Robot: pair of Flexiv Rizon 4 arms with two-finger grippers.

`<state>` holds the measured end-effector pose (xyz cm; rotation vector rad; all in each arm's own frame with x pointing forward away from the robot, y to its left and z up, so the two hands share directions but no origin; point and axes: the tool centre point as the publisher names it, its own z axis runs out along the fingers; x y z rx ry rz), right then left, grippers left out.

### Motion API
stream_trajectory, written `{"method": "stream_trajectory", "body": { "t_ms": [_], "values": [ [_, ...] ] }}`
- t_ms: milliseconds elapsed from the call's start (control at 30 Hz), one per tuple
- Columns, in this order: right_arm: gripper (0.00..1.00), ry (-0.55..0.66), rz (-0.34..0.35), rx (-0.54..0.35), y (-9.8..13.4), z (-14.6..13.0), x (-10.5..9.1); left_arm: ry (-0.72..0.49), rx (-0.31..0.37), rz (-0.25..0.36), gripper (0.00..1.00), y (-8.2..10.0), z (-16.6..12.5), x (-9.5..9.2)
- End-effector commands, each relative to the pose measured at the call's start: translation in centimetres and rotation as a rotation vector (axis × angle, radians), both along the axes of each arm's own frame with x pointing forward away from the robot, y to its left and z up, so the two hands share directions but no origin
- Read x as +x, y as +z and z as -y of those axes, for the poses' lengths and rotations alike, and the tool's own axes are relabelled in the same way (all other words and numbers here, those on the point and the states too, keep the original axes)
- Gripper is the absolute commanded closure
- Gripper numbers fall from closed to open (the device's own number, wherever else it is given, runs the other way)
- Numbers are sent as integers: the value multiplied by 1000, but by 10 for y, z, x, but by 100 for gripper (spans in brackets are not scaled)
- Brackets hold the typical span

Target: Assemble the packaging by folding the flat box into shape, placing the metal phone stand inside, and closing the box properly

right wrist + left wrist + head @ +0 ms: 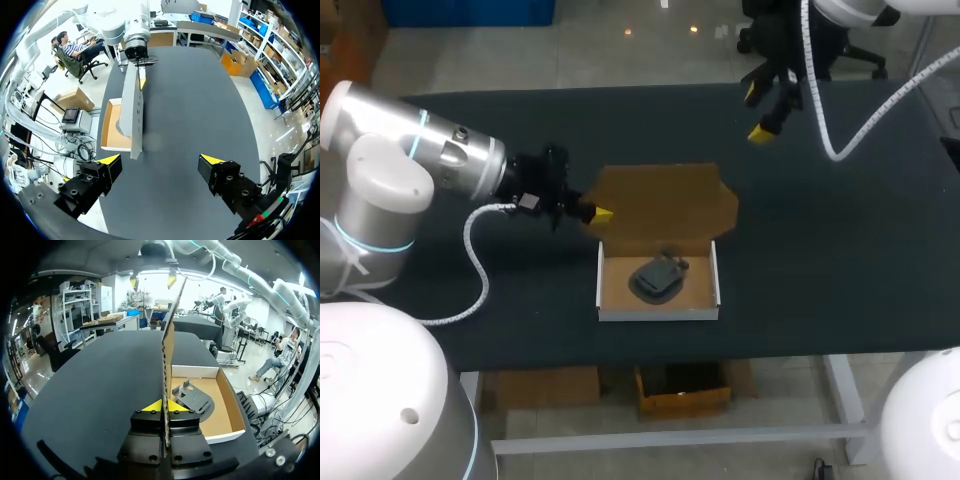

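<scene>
Left gripper (164, 406) pinches the brown cardboard lid (665, 200) of the white-walled box (658, 314). Dark metal phone stand (658, 278) lies inside; right gripper (757, 112) gapes beyond.

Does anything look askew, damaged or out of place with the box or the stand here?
Nothing stands out. The phone stand lies inside the box, skewed to its walls but fully contained. The lid stands raised, pinched at its edge by the left gripper. The right gripper hangs open, clear of the box.
</scene>
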<state>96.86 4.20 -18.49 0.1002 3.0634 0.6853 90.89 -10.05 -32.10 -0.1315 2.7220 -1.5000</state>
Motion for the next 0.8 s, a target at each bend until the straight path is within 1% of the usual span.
{"method": "stream_trajectory", "body": {
  "t_ms": [33, 467, 700, 800],
  "values": [
    [0, 1, -6, -7, 2, -3, 1, 3, 8, 21, 100, -1, 2, -4],
    [0, 1, -1, -7, 5, -5, 1, -18, 4, 74, 100, -1, 3, -10],
    [0, -2, -2, -9, 6, -6, 0, -19, 8, 81, 100, -1, 3, -10],
    [0, -33, -8, -18, 8, -4, 0, -19, 8, 81, 100, -1, 3, -10]
  ]
}}
